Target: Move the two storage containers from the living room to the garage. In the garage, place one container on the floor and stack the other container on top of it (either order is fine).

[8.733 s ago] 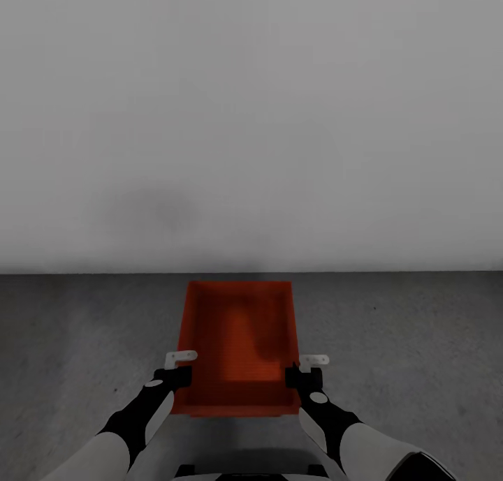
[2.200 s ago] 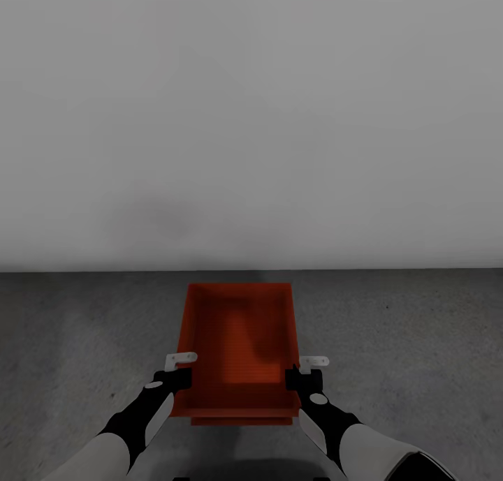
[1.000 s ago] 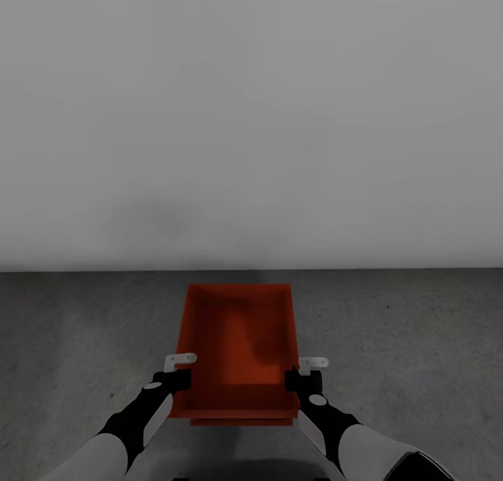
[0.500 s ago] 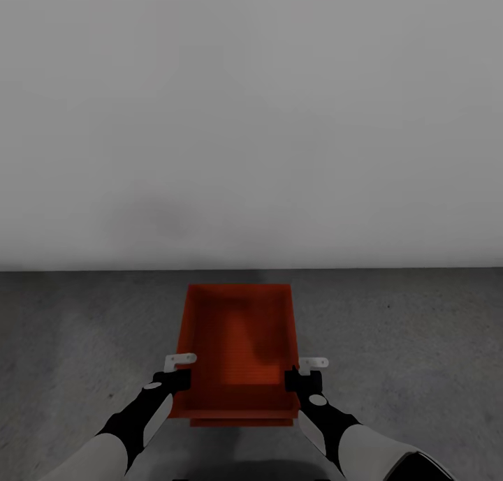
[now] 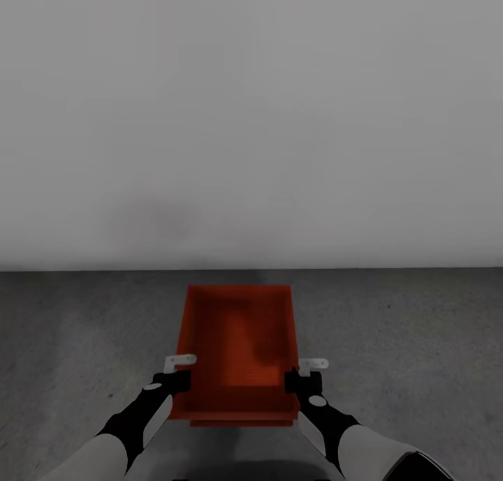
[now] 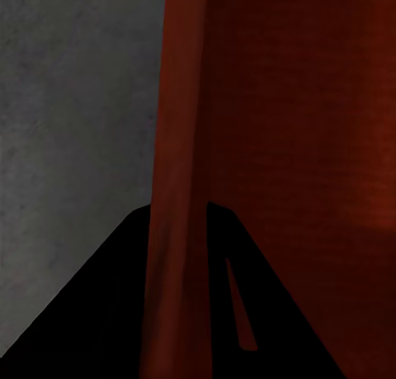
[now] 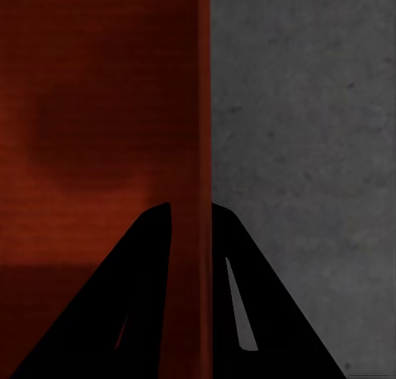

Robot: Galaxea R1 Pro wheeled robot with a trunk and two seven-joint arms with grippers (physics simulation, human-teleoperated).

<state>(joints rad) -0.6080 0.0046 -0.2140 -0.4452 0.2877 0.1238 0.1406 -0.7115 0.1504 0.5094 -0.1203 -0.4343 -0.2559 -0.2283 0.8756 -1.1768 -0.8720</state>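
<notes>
Head cam sits high on the robot, looks fwd and down: white wall [image 5: 251, 118] up top, grey floor [image 5: 419, 341] below, both arms coming in from the bottom edge w/ the orange-red container [image 5: 237, 341] between them, mid-distance.

Left wrist cam rides just behind the left gripper [image 6: 177, 230], aimed along the fingers, super close on the container's [image 6: 289, 131] side wall w/ floor [image 6: 74, 106] past it.

Right wrist cam, same deal on the right gripper [image 7: 190, 222]: container wall [image 7: 99, 106] right up close, floor [image 7: 305, 148] next to it.

All three share the container and the floor; each wrist cam takes the opposite side wall.
</notes>
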